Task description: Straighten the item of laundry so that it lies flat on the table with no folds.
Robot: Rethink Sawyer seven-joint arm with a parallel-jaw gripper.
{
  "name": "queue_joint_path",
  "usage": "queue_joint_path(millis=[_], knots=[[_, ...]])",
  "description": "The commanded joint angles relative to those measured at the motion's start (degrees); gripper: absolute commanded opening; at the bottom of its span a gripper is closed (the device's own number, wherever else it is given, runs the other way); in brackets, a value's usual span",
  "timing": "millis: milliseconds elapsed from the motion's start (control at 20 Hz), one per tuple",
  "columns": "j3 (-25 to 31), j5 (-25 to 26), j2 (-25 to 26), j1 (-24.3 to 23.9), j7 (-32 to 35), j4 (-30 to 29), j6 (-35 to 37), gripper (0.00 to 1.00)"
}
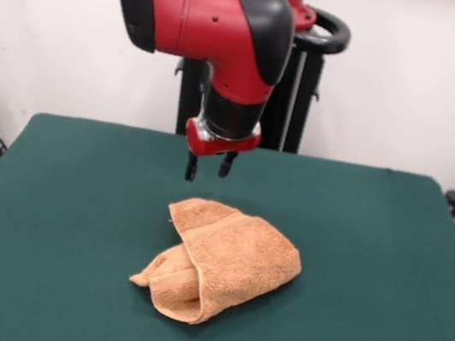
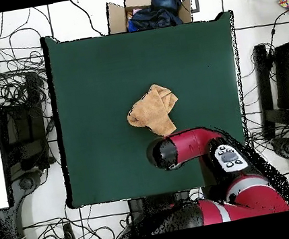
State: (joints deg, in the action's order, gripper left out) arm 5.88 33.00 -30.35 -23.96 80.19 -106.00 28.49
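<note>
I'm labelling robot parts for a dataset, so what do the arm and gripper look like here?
The arm has glossy red shells with black caps at its joints and a black band above a red wrist plate. The gripper is small, with two short dark fingers. From overhead, a grey button panel sits on the arm.

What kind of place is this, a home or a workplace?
Most likely a robotics laboratory, not a home. A red robot arm on a pedestal stands at a green table that holds only a folded towel, and loose cables cover the tiled floor around it.
</note>
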Motion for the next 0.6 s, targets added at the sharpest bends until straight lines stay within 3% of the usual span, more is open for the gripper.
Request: queue_joint_path(millis=[50,600], knots=[[-0.47,-1.93,1.79,0.94,7.47,4.65,3.2,1.0],[-1.11,1.11,2.71,1.12,6.41,4.96,-0.08,1.0]])
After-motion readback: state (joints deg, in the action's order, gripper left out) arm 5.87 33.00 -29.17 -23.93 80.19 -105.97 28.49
